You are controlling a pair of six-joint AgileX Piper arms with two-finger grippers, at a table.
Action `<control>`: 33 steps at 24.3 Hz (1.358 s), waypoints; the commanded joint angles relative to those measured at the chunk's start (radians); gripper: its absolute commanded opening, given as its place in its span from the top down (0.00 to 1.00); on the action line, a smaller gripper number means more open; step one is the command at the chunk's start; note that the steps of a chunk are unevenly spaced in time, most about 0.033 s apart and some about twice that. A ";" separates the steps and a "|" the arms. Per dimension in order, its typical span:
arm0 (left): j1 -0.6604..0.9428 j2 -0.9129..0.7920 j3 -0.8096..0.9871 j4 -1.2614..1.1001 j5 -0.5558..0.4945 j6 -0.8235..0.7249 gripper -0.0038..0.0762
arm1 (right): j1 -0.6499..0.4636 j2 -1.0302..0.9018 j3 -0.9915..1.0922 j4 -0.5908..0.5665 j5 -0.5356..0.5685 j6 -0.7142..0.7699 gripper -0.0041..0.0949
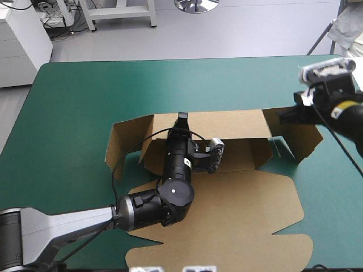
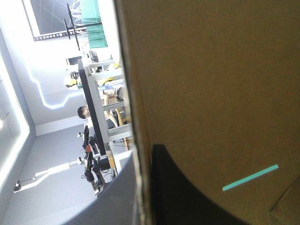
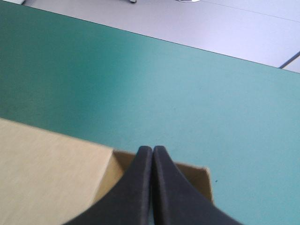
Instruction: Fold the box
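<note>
One brown box [image 1: 227, 192] lies near the middle of the desk's teal-green cover [image 1: 74, 102], partly raised. Its broad lid panel is flat toward the near edge and its one long rear wall stands up. At the wall's left end a flap [image 1: 127, 141] stands angled outward.

There are two arms, each with one tool. The left arm crosses over the flat lid, and the left tool [image 1: 182, 118] sits on the rear wall's top edge, left of its middle. Its wrist view shows the board's edge [image 2: 138, 154] running between the fingers, with one black finger [image 2: 178, 197] flat against the brown face, so the tool is clamped on the wall. One thin teal-green sliver [image 2: 251, 177] shows through a slit in the board.

At the wall's right end a second flap [image 1: 303, 139] stands up. The right tool [image 1: 283, 116] [image 3: 153, 149] reaches it from the desk's right side. Its two fingers are pressed together into one point, with the tip at that flap's upper edge [image 3: 194, 176]. No board is pinched between them.
</note>
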 commanded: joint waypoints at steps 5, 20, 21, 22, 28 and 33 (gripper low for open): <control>-0.004 -0.044 -0.023 0.058 0.007 -0.002 0.96 | -0.005 0.488 -0.517 -0.119 0.172 -0.009 0.98; -0.002 -0.044 -0.023 0.057 -0.022 -0.002 0.96 | -0.256 0.576 -0.331 0.269 0.224 -0.174 0.98; -0.002 -0.044 -0.023 0.057 -0.022 -0.002 0.96 | -0.274 0.576 -0.320 0.321 0.240 -0.201 0.98; -0.002 -0.044 -0.023 0.057 -0.022 -0.002 0.96 | -0.283 0.576 -0.311 0.347 0.262 -0.219 0.98; 0.038 -0.044 -0.023 0.057 -0.021 -0.002 0.96 | -0.315 0.540 -0.264 0.395 0.309 -0.248 0.98; 0.076 -0.044 -0.023 0.059 -0.023 -0.002 0.96 | -0.323 0.510 -0.214 0.434 0.402 -0.288 0.98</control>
